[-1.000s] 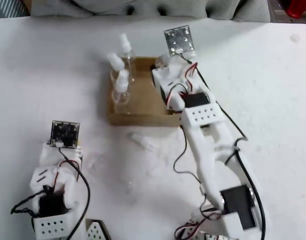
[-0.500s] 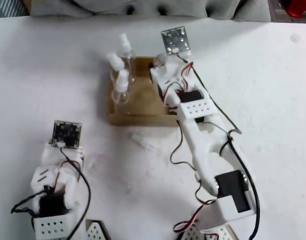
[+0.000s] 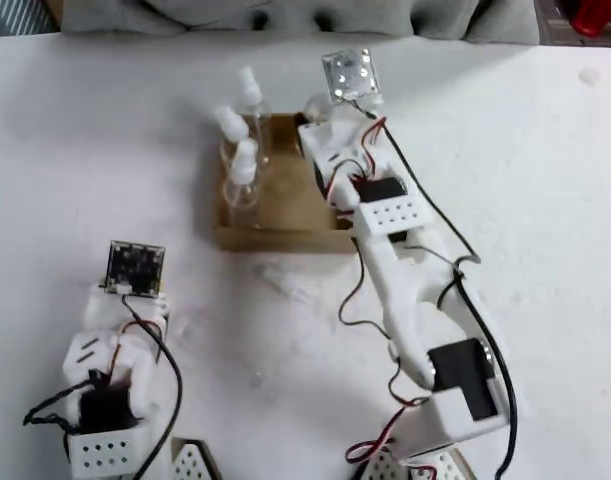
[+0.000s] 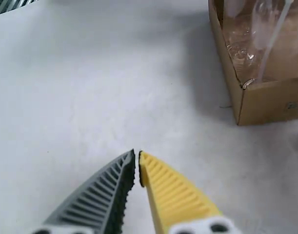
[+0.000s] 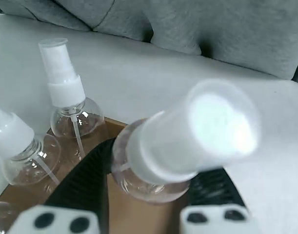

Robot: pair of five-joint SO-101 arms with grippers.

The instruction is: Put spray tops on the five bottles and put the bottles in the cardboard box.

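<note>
right pincer [image 5: 151,170] clamps a capped bottle [image 5: 188,136] over the cardboard box [image 3: 275,238]; you lower it beside the three bottles [image 3: 243,170] inside, then release. left pincer [image 4: 137,163] rests outside the box, tips together.

A white table [image 3: 545,200] spreads across the scene, its top matte and slightly uneven, like cloth or paper. Along the table's far edge stands a grey sofa [image 3: 315,18] with button tufts and deep folds. In the right wrist view its cushions [image 5: 227,29] rise just behind that edge. Past the table's far right corner sits a red thing [image 3: 600,15], cut off by the frame. Past the far left corner lies a grey striped surface [image 3: 10,15]. The light is soft and even, leaving only faint shadows on the table.
</note>
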